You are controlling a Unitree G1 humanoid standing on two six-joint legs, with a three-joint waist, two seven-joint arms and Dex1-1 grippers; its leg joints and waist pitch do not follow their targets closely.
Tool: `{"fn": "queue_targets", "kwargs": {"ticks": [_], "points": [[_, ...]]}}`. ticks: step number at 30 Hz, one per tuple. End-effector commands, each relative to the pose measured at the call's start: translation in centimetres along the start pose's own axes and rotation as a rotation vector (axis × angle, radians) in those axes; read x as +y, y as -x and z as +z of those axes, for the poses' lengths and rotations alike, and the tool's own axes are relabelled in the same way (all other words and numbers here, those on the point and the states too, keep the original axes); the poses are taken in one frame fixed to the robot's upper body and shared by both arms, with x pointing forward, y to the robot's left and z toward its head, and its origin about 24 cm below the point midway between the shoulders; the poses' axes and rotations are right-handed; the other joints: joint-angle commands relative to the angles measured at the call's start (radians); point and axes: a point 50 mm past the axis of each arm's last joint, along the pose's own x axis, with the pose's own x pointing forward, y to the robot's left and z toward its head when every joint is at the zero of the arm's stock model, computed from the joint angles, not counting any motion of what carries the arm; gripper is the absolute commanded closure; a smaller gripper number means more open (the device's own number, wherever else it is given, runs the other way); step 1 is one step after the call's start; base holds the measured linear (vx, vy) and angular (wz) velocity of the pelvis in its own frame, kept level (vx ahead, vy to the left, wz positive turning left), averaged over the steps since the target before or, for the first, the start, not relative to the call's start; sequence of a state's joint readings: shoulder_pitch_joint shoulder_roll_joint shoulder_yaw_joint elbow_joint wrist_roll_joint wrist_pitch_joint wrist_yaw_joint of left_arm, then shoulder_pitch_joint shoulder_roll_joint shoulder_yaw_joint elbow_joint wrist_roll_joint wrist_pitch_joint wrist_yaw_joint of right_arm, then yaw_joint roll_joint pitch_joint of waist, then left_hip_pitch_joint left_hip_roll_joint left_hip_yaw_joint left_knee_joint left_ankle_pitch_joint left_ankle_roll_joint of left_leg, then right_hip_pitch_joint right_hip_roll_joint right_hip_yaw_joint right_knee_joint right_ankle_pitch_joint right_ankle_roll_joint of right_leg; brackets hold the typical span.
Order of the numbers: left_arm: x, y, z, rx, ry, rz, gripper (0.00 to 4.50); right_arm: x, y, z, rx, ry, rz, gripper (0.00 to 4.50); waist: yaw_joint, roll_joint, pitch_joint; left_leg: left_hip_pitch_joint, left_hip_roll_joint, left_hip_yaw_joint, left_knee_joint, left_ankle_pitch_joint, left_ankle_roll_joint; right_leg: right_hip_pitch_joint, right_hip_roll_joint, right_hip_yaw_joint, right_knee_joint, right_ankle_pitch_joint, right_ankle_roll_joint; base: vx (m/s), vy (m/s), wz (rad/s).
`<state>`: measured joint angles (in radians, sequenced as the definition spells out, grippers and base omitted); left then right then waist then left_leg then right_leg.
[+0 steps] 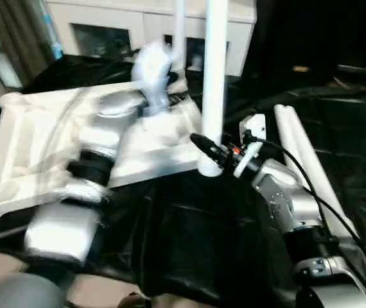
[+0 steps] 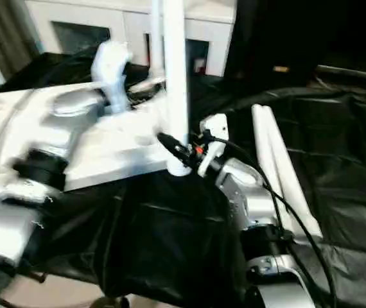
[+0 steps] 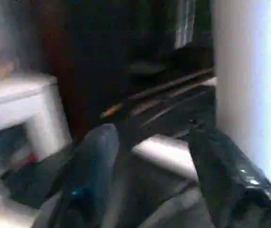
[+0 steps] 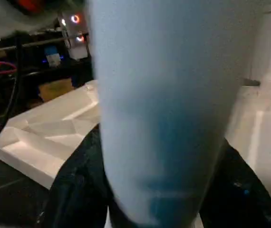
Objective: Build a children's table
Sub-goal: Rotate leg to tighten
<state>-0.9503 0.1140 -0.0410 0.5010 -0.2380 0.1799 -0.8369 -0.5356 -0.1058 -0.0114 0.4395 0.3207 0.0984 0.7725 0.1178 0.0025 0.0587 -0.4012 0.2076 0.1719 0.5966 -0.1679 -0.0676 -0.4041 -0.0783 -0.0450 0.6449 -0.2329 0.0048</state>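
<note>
The tabletop point(image 1: 35, 138) lay underside up on the black cloth point(image 1: 189, 237), at 10 o'clock in the head views. An upright leg point(image 1: 215, 77) stood at its near right corner, clamped low between the right gripper's point(image 1: 214, 151) fingers. The right wrist view showed that leg point(image 4: 159, 109) up close between both fingers point(image 4: 73, 190), with the top's ribs point(image 4: 45, 137) behind. Two spare legs point(image 1: 308, 167) lay together on the cloth at 3 o'clock. The left gripper point(image 1: 152, 77), blurred, hovered over the top's far edge. Its wrist view showed the fingers point(image 3: 92, 166) spread and holding nothing, a leg point(image 3: 240, 71) beside one. A white cabinet point(image 1: 138, 25) stood at 12 o'clock.
</note>
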Motion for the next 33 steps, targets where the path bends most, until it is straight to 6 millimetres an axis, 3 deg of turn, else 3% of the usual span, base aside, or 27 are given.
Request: {"fn": "queue_targets", "kwargs": {"ticks": [1, 4, 6, 9, 13, 15, 17, 23, 26, 27, 28, 29, 30, 32, 33], "points": [[-1.2, -0.6, 0.1, -0.004, -0.017, -0.083, 1.53, -0.1, 0.2, -0.1, 0.021, 0.014, -0.010, 2.63, 0.000, -0.002, -0.080, 0.020, 0.016, 0.002, -0.052, -0.061, 0.079, 0.069, -0.054, 0.032, -0.053, 0.253, -0.310, 0.000, 0.000, 0.00], [-0.1, -0.1, -0.3, 0.009, -0.028, -0.011, 1.24, -0.2, 0.2, -0.1, 0.023, 0.017, -0.014, 2.63, -0.009, -0.002, -0.077, 0.024, 0.012, 0.001, -0.055, -0.095, 0.060, 0.070, -0.051, 0.033, -0.065, 0.159, -0.273, 0.000, 0.000, 0.00], [0.8, 0.5, -0.5, 0.034, -0.043, 0.047, 1.16, -0.2, 0.2, -0.1, 0.027, 0.021, -0.018, 2.63, -0.012, -0.002, -0.078, 0.025, 0.014, 0.000, -0.057, -0.100, 0.049, 0.070, -0.051, 0.033, -0.065, 0.141, -0.269, 0.000, 0.000, 0.00], [1.9, 1.3, -0.5, 0.055, -0.068, 0.113, 0.86, -0.4, 0.3, 0.0, 0.031, 0.027, -0.023, 2.63, -0.019, 0.000, -0.079, 0.025, 0.013, -0.002, -0.058, -0.097, 0.046, 0.068, -0.049, 0.032, -0.065, 0.145, -0.259, 0.000, 0.000, 0.00], [2.7, 2.2, -0.8, 0.110, -0.112, 0.169, 0.83, -1.1, 0.6, 0.2, 0.031, 0.042, -0.062, 2.63, -0.019, 0.001, -0.081, 0.025, 0.013, -0.002, -0.055, -0.076, 0.052, 0.067, -0.049, 0.032, -0.059, 0.186, -0.269, 0.000, 0.000, 0.00], [3.0, 2.6, -1.7, 0.175, -0.151, 0.175, 0.83, -2.1, 0.9, 0.5, 0.039, 0.065, -0.135, 2.63, -0.020, -0.006, -0.081, 0.024, 0.011, 0.001, -0.054, -0.062, 0.056, 0.067, -0.047, 0.033, -0.060, 0.194, -0.268, 0.000, 0.000, 0.00], [2.9, 2.9, -3.0, 0.257, -0.191, 0.151, 0.83, -3.2, 1.3, 0.8, 0.050, 0.092, -0.228, 2.63, -0.016, -0.001, -0.081, 0.026, 0.011, 0.000, -0.054, -0.056, 0.047, 0.065, -0.049, 0.033, -0.061, 0.174, -0.260, 0.000, 0.000, 0.00], [1.7, 3.8, -8.4, 0.522, -0.105, 0.051, 0.83, -5.9, 3.4, 1.6, 0.077, 0.138, -0.429, 2.63, -0.005, -0.005, -0.084, 0.027, 0.006, 0.005, -0.050, -0.032, 0.040, 0.068, -0.047, 0.036, -0.055, 0.214, -0.255, 0.000, 0.000, 0.00], [1.1, 4.0, -9.6, 0.560, -0.076, 0.005, 0.83, -6.2, 4.0, 1.7, 0.082, 0.143, -0.436, 2.63, -0.005, -0.002, -0.087, 0.025, 0.005, 0.004, -0.047, -0.030, 0.051, 0.071, -0.048, 0.035, -0.054, 0.246, -0.259, 0.000, 0.000, 0.00], [0.9, 4.0, -9.9, 0.565, -0.052, -0.013, 0.83, -6.2, 4.1, 1.7, 0.084, 0.146, -0.437, 2.63, -0.006, 0.008, -0.088, 0.025, 0.004, 0.003, -0.046, -0.034, 0.054, 0.070, -0.048, 0.034, -0.054, 0.251, -0.264, 0.000, 0.000, 0.00], [0.7, 4.1, -10.3, 0.569, -0.008, -0.037, 0.83, -6.2, 4.2, 1.7, 0.086, 0.149, -0.441, 2.63, -0.008, 0.001, -0.087, 0.026, 0.005, 0.004, -0.047, -0.044, 0.055, 0.071, -0.047, 0.034, -0.056, 0.250, -0.269, 0.000, 0.000, 0.00], [0.5, 4.1, -10.7, 0.574, 0.036, -0.049, 1.11, -6.2, 4.3, 1.6, 0.094, 0.149, -0.440, 2.63, -0.007, 0.011, -0.087, 0.026, 0.004, 0.002, -0.047, -0.046, 0.053, 0.071, -0.049, 0.033, -0.055, 0.249, -0.273, 0.000, 0.000, 0.00], [0.6, 4.3, -11.0, 0.591, 0.044, -0.041, 1.19, -6.1, 4.4, 1.4, 0.102, 0.151, -0.438, 2.63, -0.010, 0.005, -0.087, 0.026, 0.005, 0.003, -0.047, -0.057, 0.053, 0.071, -0.047, 0.033, -0.056, 0.251, -0.278, 0.000, 0.000, 0.00], [0.7, 4.5, -11.3, 0.614, 0.034, -0.026, 1.25, -6.0, 4.5, 1.2, 0.106, 0.150, -0.436, 2.63, -0.012, 0.021, -0.088, 0.027, 0.007, -0.001, -0.047, -0.080, 0.047, 0.072, -0.049, 0.032, -0.056, 0.248, -0.285, 0.000, 0.000, 0.00], [1.0, 4.8, -11.5, 0.638, 0.022, -0.004, 1.39, -5.9, 4.5, 1.1, 0.106, 0.148, -0.435, 2.63, -0.014, 0.014, -0.086, 0.025, 0.004, 0.000, -0.047, -0.089, 0.051, 0.074, -0.046, 0.032, -0.060, 0.245, -0.283, 0.000, 0.000, 0.00]]}}
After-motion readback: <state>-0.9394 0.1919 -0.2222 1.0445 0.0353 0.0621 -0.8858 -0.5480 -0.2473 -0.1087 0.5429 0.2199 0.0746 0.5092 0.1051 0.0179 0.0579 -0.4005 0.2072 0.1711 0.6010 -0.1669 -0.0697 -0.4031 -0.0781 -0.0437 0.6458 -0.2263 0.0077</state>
